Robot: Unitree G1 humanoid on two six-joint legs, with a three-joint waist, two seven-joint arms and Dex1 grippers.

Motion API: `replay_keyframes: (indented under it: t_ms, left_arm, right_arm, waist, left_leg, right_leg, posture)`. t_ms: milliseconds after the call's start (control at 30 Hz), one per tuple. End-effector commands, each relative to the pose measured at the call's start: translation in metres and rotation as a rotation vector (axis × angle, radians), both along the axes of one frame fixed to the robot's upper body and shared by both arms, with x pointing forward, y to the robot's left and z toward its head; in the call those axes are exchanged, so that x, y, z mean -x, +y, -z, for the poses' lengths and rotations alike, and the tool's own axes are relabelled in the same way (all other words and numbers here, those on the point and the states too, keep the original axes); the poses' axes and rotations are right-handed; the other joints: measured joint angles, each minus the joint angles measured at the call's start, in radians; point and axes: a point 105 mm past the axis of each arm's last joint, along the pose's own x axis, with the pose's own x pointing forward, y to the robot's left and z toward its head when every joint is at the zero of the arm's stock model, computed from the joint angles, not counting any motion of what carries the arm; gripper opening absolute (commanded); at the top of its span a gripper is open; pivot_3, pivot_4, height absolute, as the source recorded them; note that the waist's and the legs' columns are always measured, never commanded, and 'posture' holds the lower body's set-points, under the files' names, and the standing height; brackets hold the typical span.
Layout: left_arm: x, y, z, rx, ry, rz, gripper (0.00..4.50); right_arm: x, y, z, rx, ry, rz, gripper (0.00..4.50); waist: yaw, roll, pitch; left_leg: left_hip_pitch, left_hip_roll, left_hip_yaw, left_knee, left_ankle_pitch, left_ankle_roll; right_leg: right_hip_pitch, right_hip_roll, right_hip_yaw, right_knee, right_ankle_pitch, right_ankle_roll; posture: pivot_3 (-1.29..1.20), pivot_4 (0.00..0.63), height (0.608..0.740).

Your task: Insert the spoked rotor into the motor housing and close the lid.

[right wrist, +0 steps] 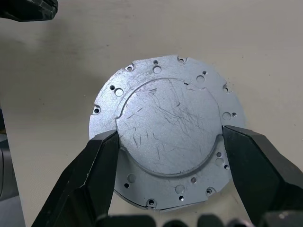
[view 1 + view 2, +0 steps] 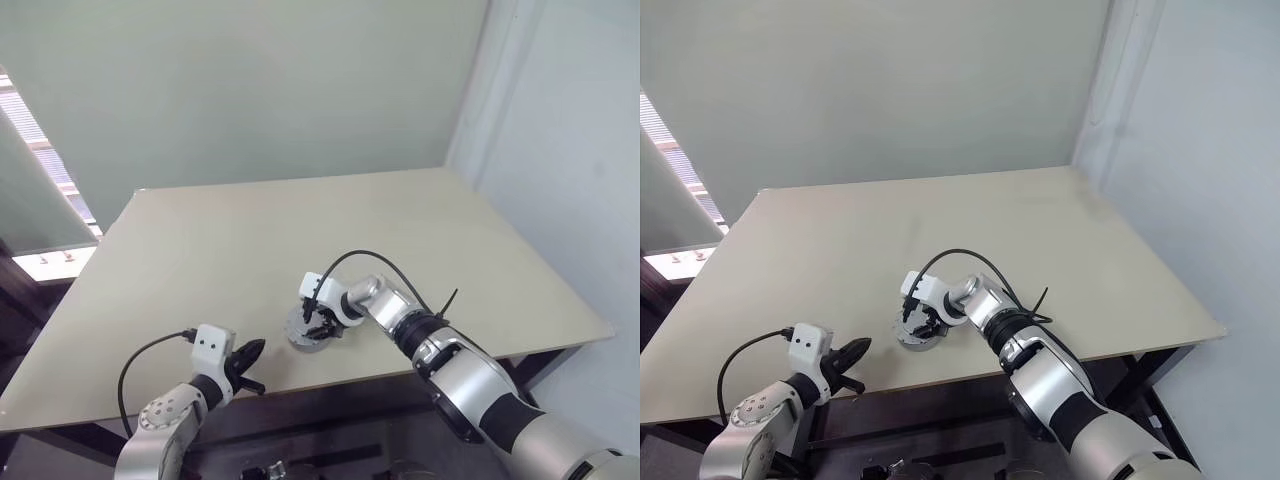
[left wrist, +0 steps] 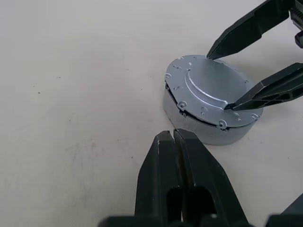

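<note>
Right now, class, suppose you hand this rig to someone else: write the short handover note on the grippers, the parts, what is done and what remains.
Left gripper: shut, empty, held above the table just short of the motor housing.
Right gripper: jaws wide, fingertips against opposite sides of the lid's raised centre.
Lid lies on the housing, slightly tilted, with a gap showing on one side.
Rotor not visible, presumably inside.
Left: press the lid flush, then release.
</note>
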Motion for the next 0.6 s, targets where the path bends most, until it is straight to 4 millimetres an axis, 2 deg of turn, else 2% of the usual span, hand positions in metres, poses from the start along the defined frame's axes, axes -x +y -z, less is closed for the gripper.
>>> replay_keyframes:
  t_ms: [33, 600]
  left_arm:
    - [-0.0053, -0.0048, -0.0116, -0.002, -0.054, 0.024, 0.00]
    - [-0.0082, -0.0076, -0.0136, -0.002, -0.057, 0.041, 0.00]
  right_arm:
    - [-0.0005, -0.0057, 0.0021, 0.038, 0.005, -0.013, 3.23]
    - [-0.0023, -0.0121, -0.0048, 0.085, 0.040, -0.049, 3.23]
  waist:
    - [0.000, 0.000, 0.000]
    - [0.000, 0.000, 0.000]
  left_leg:
    - [0.000, 0.000, 0.000, 0.000, 0.000, 0.000]
    - [0.000, 0.000, 0.000, 0.000, 0.000, 0.000]
  right_leg:
    - [0.000, 0.000, 0.000, 0.000, 0.000, 0.000]
    - [0.000, 0.000, 0.000, 0.000, 0.000, 0.000]
  posture:
    - [0.00, 0.000, 0.740]
    - [0.00, 0.000, 0.740]
